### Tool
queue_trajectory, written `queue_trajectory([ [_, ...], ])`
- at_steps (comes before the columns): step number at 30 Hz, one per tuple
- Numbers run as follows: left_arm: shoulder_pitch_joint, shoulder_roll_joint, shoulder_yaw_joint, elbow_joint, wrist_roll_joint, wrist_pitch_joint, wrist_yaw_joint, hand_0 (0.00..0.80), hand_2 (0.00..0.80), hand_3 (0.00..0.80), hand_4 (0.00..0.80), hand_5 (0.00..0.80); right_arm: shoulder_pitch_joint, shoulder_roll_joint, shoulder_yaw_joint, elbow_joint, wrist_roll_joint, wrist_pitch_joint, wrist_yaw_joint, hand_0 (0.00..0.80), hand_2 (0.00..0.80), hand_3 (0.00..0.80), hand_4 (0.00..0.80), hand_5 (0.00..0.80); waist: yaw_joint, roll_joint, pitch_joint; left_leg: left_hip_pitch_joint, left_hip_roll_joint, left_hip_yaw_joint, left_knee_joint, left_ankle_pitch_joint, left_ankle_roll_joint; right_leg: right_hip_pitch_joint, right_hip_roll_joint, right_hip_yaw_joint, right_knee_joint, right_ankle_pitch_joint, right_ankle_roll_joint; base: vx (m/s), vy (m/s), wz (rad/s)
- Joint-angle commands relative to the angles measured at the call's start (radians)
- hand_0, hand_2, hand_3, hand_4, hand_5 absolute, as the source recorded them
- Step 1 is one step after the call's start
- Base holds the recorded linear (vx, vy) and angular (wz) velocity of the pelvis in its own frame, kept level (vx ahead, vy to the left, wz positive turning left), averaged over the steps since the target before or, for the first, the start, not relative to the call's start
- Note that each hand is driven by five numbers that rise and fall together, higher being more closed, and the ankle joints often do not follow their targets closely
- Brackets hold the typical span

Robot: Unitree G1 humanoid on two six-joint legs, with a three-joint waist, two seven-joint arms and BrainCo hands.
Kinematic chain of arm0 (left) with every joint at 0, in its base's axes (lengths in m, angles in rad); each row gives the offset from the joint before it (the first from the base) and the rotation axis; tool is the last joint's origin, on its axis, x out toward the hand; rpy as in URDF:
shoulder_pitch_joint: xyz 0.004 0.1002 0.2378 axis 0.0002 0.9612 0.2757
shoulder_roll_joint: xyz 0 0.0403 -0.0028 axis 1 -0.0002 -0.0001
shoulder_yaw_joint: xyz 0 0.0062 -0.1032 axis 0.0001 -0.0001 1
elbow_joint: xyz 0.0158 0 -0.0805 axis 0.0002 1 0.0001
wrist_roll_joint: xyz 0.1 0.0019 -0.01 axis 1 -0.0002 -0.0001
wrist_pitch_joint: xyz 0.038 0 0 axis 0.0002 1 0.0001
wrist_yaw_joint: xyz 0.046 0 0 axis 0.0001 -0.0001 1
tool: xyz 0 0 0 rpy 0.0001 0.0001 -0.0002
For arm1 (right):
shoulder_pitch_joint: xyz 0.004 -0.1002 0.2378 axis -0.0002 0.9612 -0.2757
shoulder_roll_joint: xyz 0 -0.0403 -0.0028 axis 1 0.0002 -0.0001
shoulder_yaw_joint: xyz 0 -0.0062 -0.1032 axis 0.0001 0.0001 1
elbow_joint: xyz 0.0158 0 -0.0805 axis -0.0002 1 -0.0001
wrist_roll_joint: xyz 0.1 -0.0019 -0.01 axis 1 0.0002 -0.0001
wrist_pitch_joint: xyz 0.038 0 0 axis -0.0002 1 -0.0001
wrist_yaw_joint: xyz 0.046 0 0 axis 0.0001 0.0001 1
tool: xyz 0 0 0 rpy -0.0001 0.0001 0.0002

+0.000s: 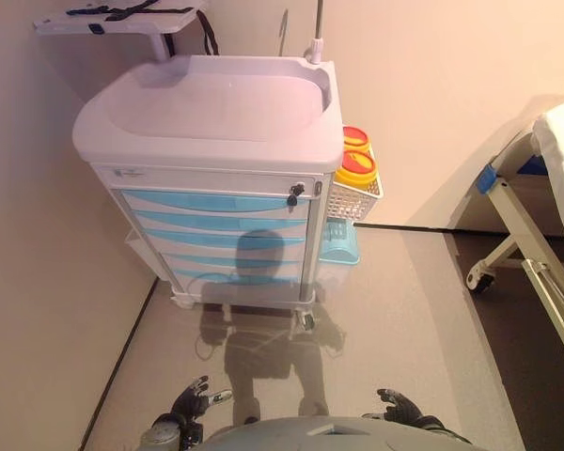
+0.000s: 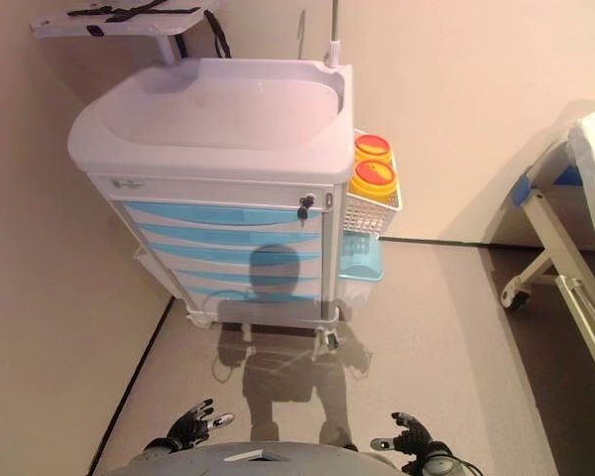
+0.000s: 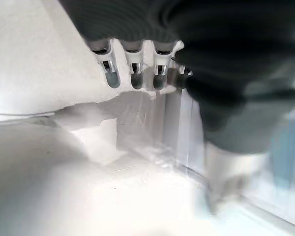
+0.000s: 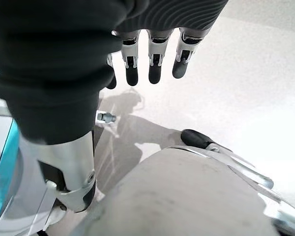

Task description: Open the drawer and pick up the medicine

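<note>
From the head views, the medical cart (image 1: pixel 216 113) stands against the wall with all its blue drawers (image 1: pixel 211 201) shut, so any medicine inside is hidden, while the left hand (image 1: pixel 193 402) and right hand (image 1: pixel 399 406) hang low, well apart from it. Left wrist view: fingers relaxed, holding nothing; right wrist view: fingers (image 4: pixel 155 66) straight, empty too. I'd close in squarely over the open floor (image 1: pixel 404 301), aim for a drawer's lip, and mind the side basket (image 1: pixel 353 197) and the bed (image 1: pixel 545 225) on the right.

A cart (image 1: pixel 216 141) stands against the wall, drawers (image 1: pixel 216 230) stacked down its front. A basket (image 1: pixel 354 195) hangs on its right side. A bed (image 1: pixel 545 216) stands far right.
</note>
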Motion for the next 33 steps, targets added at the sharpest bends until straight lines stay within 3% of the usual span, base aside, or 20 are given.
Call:
queue_trajectory([
  [1,-0.196,0.02,-0.023,-0.174,-0.057,-0.166,0.015,0.0,0.0,0.0,0.0,0.0,-0.069,0.011,0.064,-0.04,0.023,-0.063,-0.031,0.0,0.0,0.0,0.0,0.0,0.024,-0.054,0.114,-0.093,-0.059,-0.014,0.123,-0.168,0.068,-0.104,-0.043,0.004,0.151,-0.072,0.055,-0.213,-0.172,0.06],
  [2,-0.207,0.02,-0.033,-0.238,0.111,0.798,0.574,0.0,0.0,0.0,0.0,0.0,-0.079,0.013,0.083,-0.064,0.045,-0.06,-0.042,0.0,0.0,0.0,0.0,0.0,0.03,-0.06,0.147,-0.112,-0.056,-0.019,0.135,-0.167,0.069,-0.125,-0.04,0.005,0.167,-0.069,0.056,-0.25,-0.168,0.04],
  [3,-0.222,0.023,-0.05,-0.161,0.115,0.66,0.583,0.0,0.0,0.0,0.0,0.0,-0.106,0.024,0.118,-0.1,0.075,-0.041,-0.064,0.0,0.0,0.0,0.0,0.0,0.036,-0.072,0.183,-0.158,-0.054,-0.026,0.153,-0.158,0.071,-0.167,-0.034,0.003,0.18,-0.062,0.057,-0.251,-0.166,0.03],
  [4,-0.234,0.017,-0.036,-0.076,0.07,0.565,0.5,0.0,0.0,0.0,0.0,0.0,-0.13,0.029,0.127,-0.111,0.085,-0.033,-0.072,0.0,0.0,0.0,0.0,0.0,0.035,-0.076,0.2,-0.19,-0.054,-0.027,0.166,-0.151,0.073,-0.194,-0.031,-0.002,0.187,-0.058,0.059,-0.234,-0.127,0.0],
  [6,-0.269,0.006,0.027,-0.067,-0.009,0.513,0.394,0.0,0.0,0.0,0.0,0.0,-0.179,0.011,0.113,-0.128,0.08,-0.022,-0.066,0.0,0.0,0.0,0.0,0.0,0.023,-0.072,0.247,-0.252,-0.054,-0.025,0.201,-0.136,0.077,-0.255,-0.024,0.009,0.221,-0.048,0.05,-0.154,0.018,-0.15],
  [8,-0.292,0.0,0.038,-0.062,-0.136,0.464,0.286,0.0,0.0,0.0,0.0,0.0,-0.198,-0.003,0.111,-0.144,0.066,-0.017,-0.076,0.0,0.0,0.0,0.0,0.0,0.009,-0.072,0.277,-0.304,-0.054,-0.015,0.25,-0.133,0.079,-0.301,-0.022,0.023,0.252,-0.041,0.041,-0.068,0.08,-0.05],
  [12,-0.343,0.005,0.023,-0.182,-0.341,0.447,0.167,0.0,0.0,0.0,0.0,0.0,-0.217,-0.021,0.12,-0.198,0.069,0.001,-0.101,0.0,0.0,0.0,0.0,0.0,-0.012,-0.091,0.32,-0.412,-0.056,0.0,0.345,-0.143,0.082,-0.407,-0.014,0.049,0.314,-0.03,0.036,-0.07,0.063,-0.07],
  [20,-0.493,0.074,0.045,-0.355,-0.611,0.465,0.086,0.0,0.0,0.0,0.0,0.0,-0.203,-0.056,0.136,-0.281,0.08,0.04,-0.097,0.0,0.0,0.0,0.0,0.0,-0.054,-0.139,0.372,-0.572,-0.044,0.013,0.525,-0.208,0.092,-0.555,0.007,0.086,0.42,-0.032,0.036,-0.02,0.049,-0.29],
  [33,-0.772,0.218,0.128,-0.342,-0.846,0.526,0.051,0.0,0.0,0.0,0.0,0.0,-0.162,-0.065,0.194,-0.304,0.098,0.0,-0.103,0.0,0.0,0.0,0.0,0.0,-0.103,-0.188,0.383,-0.677,-0.028,0.027,0.654,-0.275,0.096,-0.622,0.03,0.104,0.448,-0.034,0.025,0.016,-0.004,-0.1],
])
